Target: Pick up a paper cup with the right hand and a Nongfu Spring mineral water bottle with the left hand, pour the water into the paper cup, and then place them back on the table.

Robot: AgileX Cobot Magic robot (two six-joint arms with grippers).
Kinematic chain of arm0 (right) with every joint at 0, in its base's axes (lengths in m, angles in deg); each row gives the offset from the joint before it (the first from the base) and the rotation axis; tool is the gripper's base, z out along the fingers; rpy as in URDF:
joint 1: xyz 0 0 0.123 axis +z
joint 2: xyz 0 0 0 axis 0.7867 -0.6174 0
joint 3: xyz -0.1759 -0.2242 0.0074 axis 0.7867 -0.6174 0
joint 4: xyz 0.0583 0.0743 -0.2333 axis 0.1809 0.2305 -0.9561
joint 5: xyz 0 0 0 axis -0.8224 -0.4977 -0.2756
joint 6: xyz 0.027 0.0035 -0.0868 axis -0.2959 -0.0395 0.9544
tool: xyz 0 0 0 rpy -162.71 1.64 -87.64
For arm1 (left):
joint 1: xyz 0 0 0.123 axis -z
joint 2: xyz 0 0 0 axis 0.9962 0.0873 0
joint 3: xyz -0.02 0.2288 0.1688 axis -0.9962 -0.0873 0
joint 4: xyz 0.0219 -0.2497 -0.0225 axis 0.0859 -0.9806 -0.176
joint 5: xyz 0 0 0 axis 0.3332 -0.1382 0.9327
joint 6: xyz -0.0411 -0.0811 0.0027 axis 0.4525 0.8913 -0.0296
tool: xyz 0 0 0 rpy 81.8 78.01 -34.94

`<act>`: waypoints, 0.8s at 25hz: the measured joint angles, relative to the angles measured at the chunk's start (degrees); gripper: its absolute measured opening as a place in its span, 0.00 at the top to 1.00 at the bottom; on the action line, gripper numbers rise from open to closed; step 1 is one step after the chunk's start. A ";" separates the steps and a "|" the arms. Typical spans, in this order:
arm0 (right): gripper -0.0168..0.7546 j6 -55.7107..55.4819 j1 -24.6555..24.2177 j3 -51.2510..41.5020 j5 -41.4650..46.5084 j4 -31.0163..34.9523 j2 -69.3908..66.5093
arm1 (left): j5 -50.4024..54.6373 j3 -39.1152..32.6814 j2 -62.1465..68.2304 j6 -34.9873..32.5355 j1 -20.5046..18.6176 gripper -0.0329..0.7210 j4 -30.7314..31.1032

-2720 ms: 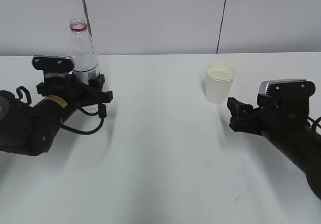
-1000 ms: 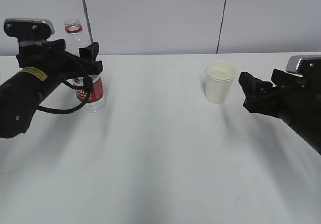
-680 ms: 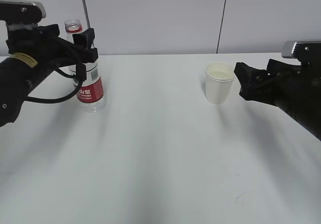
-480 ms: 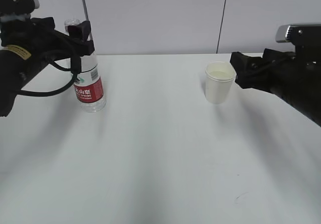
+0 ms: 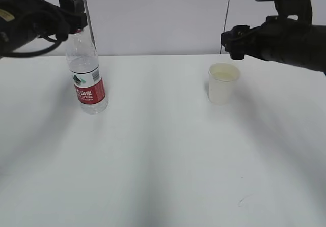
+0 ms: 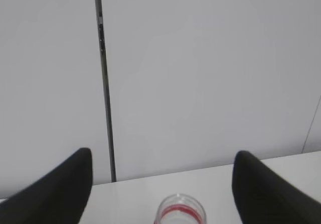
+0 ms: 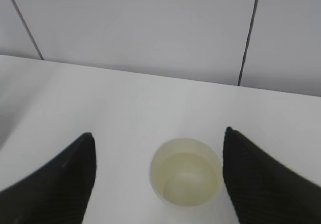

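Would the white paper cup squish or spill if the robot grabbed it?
Probably yes. The paper cup looks thin-walled, so a hard squeeze would likely dent it. It holds liquid, so it may feel heavier than it looks, and tipping it would likely spill.

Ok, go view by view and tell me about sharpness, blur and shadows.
Exterior view: even light, broad soft shadows on the table; bottle label readable, paper cup crisp. Left wrist view: black fingertips soft-edged, bottle mouth cut off at the bottom edge. Right wrist view: fingertips blurred, cup fairly sharp.
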State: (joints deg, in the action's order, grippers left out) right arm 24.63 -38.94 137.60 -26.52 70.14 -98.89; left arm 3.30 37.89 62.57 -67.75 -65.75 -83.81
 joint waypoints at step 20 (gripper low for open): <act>0.22 0.00 0.00 35.83 78.07 5.43 3.62 | 85.80 30.90 -2.82 1.46 -10.18 0.26 8.08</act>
State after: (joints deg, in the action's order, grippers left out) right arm 24.63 -38.94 173.43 51.55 75.57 -95.27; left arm 89.09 68.79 59.76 -66.30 -75.94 -75.72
